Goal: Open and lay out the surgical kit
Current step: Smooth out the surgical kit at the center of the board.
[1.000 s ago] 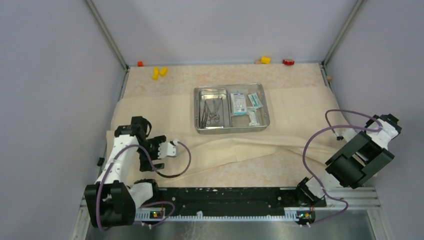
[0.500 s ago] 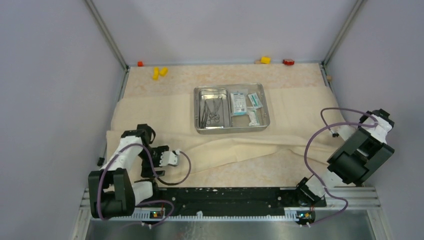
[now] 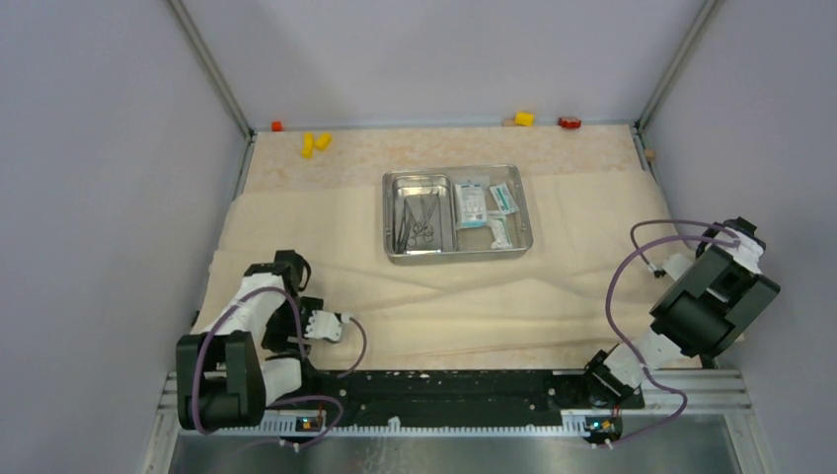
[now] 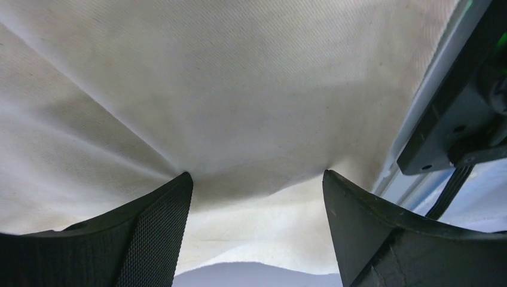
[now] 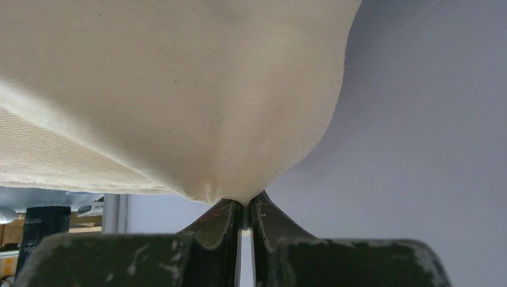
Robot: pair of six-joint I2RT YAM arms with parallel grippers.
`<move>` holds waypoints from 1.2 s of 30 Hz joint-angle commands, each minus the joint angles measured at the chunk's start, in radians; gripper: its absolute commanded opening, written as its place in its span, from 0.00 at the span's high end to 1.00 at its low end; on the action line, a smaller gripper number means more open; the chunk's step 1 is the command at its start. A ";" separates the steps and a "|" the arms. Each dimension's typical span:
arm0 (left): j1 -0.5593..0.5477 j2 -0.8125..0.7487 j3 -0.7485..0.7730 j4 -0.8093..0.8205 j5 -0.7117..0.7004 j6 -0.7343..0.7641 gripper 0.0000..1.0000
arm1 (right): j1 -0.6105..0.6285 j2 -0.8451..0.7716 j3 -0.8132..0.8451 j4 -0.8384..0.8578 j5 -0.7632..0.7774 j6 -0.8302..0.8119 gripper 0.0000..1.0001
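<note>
So: uneven hold, drag risk

At 4 o'clock the right gripper (image 5: 246,206) pinches the edge of the beige cloth wrap (image 5: 179,89). At 8 o'clock the left gripper (image 4: 257,179) gapes, cloth only draped there. The shiny rectangular steel tray (image 3: 444,171) sits on the cloth near centre. A one-sided pull could skew the wrap, shift the tray, or slip the pinch.

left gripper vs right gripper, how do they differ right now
The left gripper is open, its fingers wide apart over the cloth; the right gripper is shut, pinching the cloth's edge. The left gripper's fingers show black meshed pads, while the right gripper's look scuffed and dark green. Both are at the same beige cloth.
</note>
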 commanded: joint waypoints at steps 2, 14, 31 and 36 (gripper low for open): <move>0.011 0.048 -0.039 -0.088 -0.145 -0.004 0.16 | 0.006 0.005 0.026 0.016 0.071 -0.001 0.94; 0.018 -0.097 -0.015 -0.218 -0.176 0.042 0.13 | 0.006 -0.132 -0.167 0.077 0.079 -0.037 0.93; 0.097 -0.001 0.348 -0.186 0.184 -0.001 0.06 | 0.006 -0.252 0.013 -0.103 -0.218 -0.011 0.35; 0.102 0.097 0.396 0.012 0.357 -0.245 0.05 | 0.019 -0.291 0.023 -0.173 -0.543 -0.008 0.31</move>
